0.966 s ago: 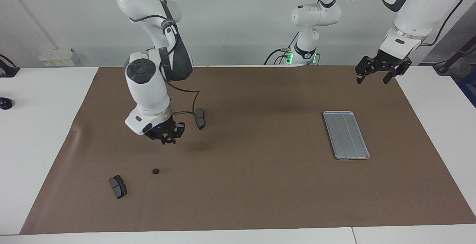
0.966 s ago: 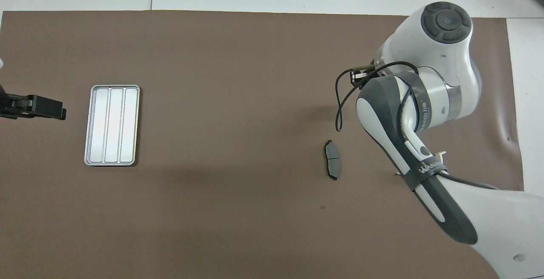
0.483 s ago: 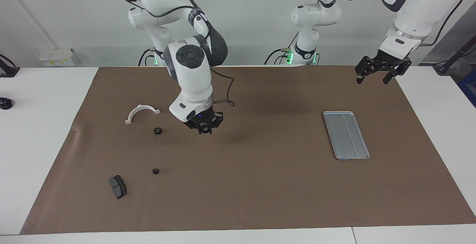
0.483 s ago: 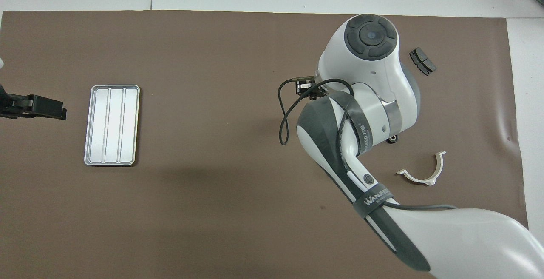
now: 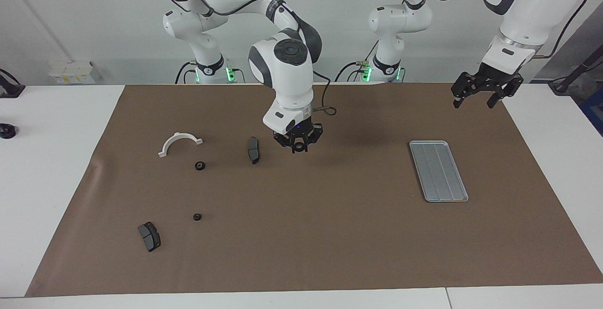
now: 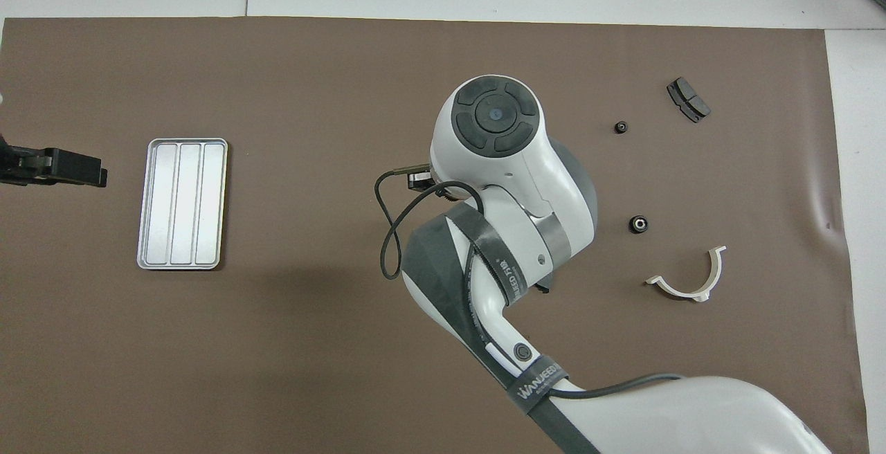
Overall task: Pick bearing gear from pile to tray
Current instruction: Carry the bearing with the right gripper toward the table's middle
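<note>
Hanging over the bare brown mat [image 5: 330, 233] about midway along the counter [image 5: 56, 158], the right hand [image 5: 298, 145] pinches a small black bearing gear [image 5: 298, 148] between its fingertips, clear of the surface. In the overhead view that hand is hidden under its own arm. The tray [image 5: 438, 171] lies flat on the mat toward the left arm's end of the counter, well apart from the carried gear. The left hand [image 5: 485, 93] waits in the air near the mat's corner at that end, its fingers spread wide.

What remains of the pile sits toward the right arm's end: a white half-ring bracket [image 5: 179, 143], a black gear [image 5: 200, 165] just beside it, a dark grey brake pad [image 5: 253, 150] close to the right hand, a smaller black gear [image 5: 197, 216] farther from the robots, and a second brake pad [image 5: 149, 236] near that one.
</note>
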You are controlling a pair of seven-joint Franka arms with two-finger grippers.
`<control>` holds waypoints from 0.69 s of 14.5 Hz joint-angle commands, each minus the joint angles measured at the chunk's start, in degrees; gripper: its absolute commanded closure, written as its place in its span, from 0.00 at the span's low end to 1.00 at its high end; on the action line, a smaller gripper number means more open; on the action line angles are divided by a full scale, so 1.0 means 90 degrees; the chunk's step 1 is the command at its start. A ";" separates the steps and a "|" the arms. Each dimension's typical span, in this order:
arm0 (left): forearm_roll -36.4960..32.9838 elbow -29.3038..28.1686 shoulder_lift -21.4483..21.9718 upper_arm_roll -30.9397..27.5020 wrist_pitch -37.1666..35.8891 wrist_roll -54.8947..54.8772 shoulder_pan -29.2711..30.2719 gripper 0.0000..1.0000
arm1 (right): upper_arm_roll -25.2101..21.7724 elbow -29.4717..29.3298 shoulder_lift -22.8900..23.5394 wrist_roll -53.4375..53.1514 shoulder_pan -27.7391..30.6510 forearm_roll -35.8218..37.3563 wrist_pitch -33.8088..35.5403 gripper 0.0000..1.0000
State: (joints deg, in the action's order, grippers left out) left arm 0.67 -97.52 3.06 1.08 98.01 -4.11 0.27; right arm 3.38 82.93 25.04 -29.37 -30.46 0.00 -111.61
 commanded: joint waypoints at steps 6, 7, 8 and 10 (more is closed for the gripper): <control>-0.0074 -0.0444 0.0216 -0.0013 0.0359 -0.0022 -0.0128 0.00 | -0.0004 -0.1128 0.1211 -0.0672 -0.0531 -0.0020 -0.0148 1.00; -0.0074 -0.0454 0.0226 -0.0013 0.0408 -0.0012 -0.0128 0.00 | -0.0004 -0.1128 0.1279 -0.0778 -0.0609 -0.0010 -0.0186 1.00; -0.0074 -0.0454 0.0226 -0.0013 0.0419 -0.0012 -0.0128 0.00 | -0.0014 -0.1128 0.1357 -0.0876 -0.0658 -0.0010 -0.0235 1.00; -0.0074 -0.0473 0.0216 -0.0013 0.0516 -0.0012 -0.0128 0.00 | -0.0004 -0.1080 0.1446 -0.0936 -0.0687 0.0087 -0.0284 1.00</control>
State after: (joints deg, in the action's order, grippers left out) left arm 0.67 -99.30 3.12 1.48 100.51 -4.11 -0.17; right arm 3.34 74.79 36.23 -36.14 -36.25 0.10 -113.31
